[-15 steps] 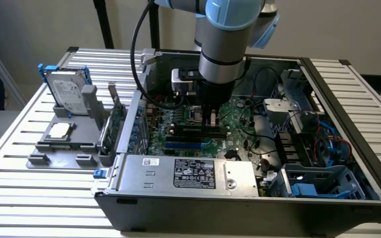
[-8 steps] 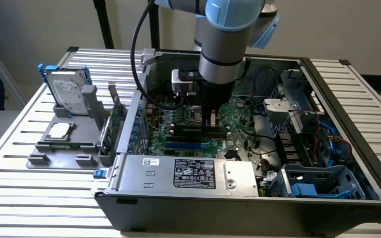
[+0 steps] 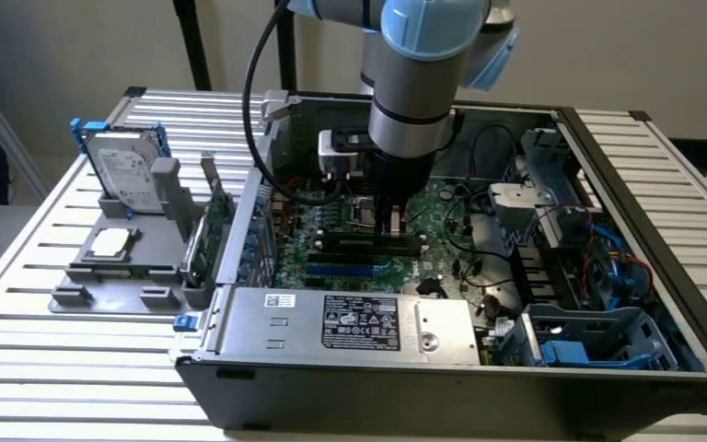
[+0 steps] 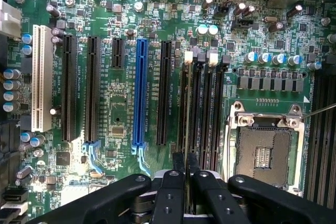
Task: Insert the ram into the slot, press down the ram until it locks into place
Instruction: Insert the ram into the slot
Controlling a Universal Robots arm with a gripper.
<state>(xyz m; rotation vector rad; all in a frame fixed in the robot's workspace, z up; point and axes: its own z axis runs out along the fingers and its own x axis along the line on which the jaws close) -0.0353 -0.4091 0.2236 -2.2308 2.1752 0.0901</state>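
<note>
Wrist view puts the ram [image 4: 187, 124] edge-on to us, a thin line running along the bank of black memory slots. That bank lies on the motherboard [image 4: 121, 108] between the blue slot [image 4: 139, 93] and the CPU socket [image 4: 262, 153]. The jaws look closed on the ram, with both fingertips [image 4: 178, 162] pinching it partway along and only a sliver between them. The far part of the stick reaches away from the jaws toward the white latches [image 4: 189, 56] at the far end of the bank.

In the exterior view the arm [image 3: 412, 83] stands upright inside the open case [image 3: 599, 230], which sits on the bench [image 3: 34, 304]. Its jaws are low over the middle of the board.

The slot [image 4: 183, 87] we take as the target is the one nearest the blue slot, but the neighbours sit so close that we cannot tell which one the ram is over, or whether its edge has entered.

We judge the main risk to be a sideways miss:
- Landing on the ridge between two slots would make a push bend the stick or stress the board.
- A grip partway along could let the far end ride high, so the ram seats crooked and only one latch closes.
- Closed latches would also block it.
</note>
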